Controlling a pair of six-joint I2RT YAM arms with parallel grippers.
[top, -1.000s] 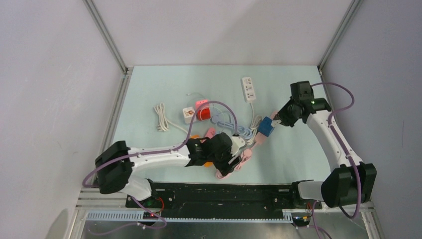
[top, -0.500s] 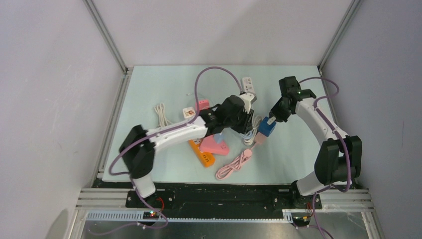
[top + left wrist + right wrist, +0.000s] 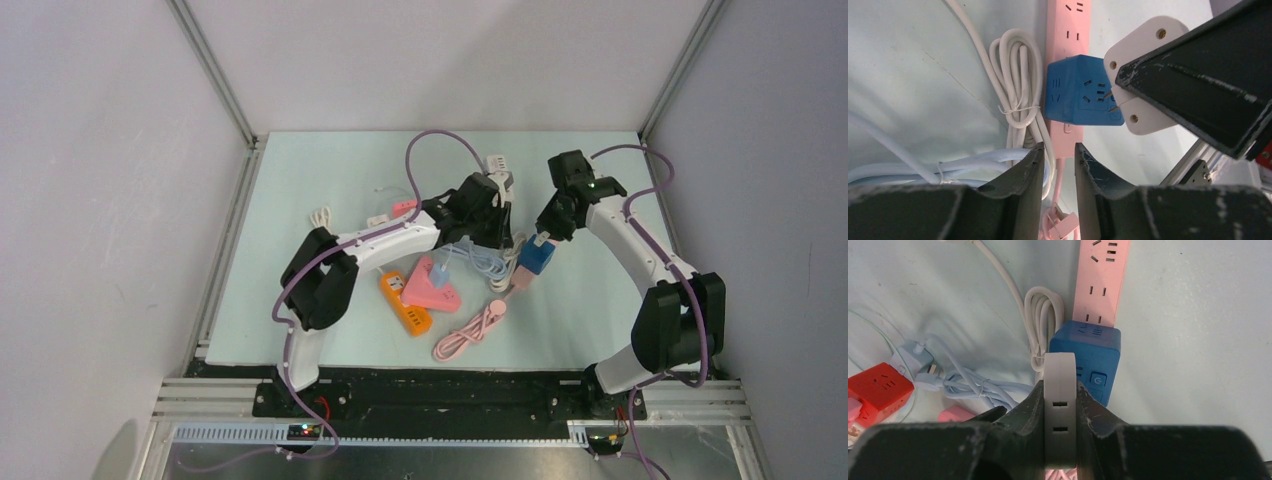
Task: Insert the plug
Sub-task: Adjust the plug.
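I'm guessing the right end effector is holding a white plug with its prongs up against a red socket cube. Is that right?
Almost: the cube is blue, not red. The right end effector does hold the white plug, and the left wrist view shows its prongs up against the blue socket cube. The red cube lies apart, off to one side.

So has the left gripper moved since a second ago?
Yes: left gripper swung from over the pink coiled cable farther back, now beside the blue socket cube.
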